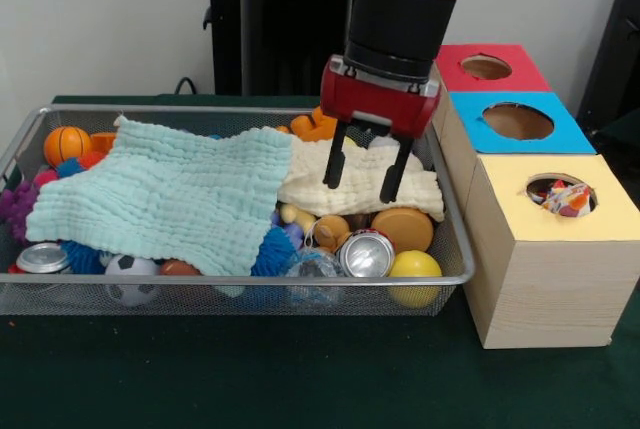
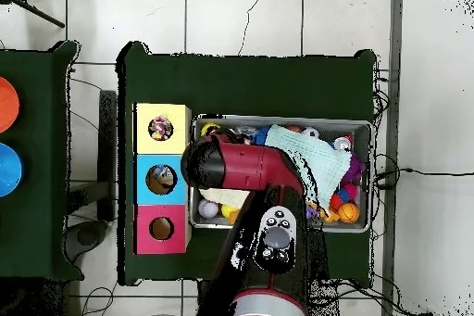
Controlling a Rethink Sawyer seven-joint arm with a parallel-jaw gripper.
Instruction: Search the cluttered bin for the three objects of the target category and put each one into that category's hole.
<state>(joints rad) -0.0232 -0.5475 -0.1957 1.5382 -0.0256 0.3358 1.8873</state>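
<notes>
The target category is not named, so which bin items count cannot be told; what shows is that some sorting has been done. A crumpled wrapper-like item (image 1: 566, 197) sits in the hole of the yellow box (image 1: 600, 239), and the overhead view shows something in the yellow hole (image 2: 161, 128) and another object in the blue hole (image 2: 161, 178), while the red hole (image 2: 161, 229) looks empty. Whether these deposits belong to one category I cannot tell.

The wire mesh bin (image 1: 200, 294) is full. At its front right lie an open drink can (image 1: 366, 254), a yellow ball (image 1: 414, 267), a tan round lid-like piece (image 1: 403, 229) and a clear crinkled bag (image 1: 314, 269). A second can (image 1: 42, 259) and a small soccer ball (image 1: 131, 271) sit front left, a mini basketball (image 1: 66, 144) in the back left corner, orange toys (image 1: 312, 127) at the back. A mint green cloth (image 1: 175, 194) covers most of the middle and a cream cloth (image 1: 370, 184) the right part, so much of the contents is hidden.

The gripper (image 1: 364, 181) hangs over the cream cloth with its two black fingers apart and nothing between them; from the front its tips appear at or just above the cloth. My reading: the search is mid-way, with covered items likely needing the cloths shifted before any remaining targets can be found
</notes>
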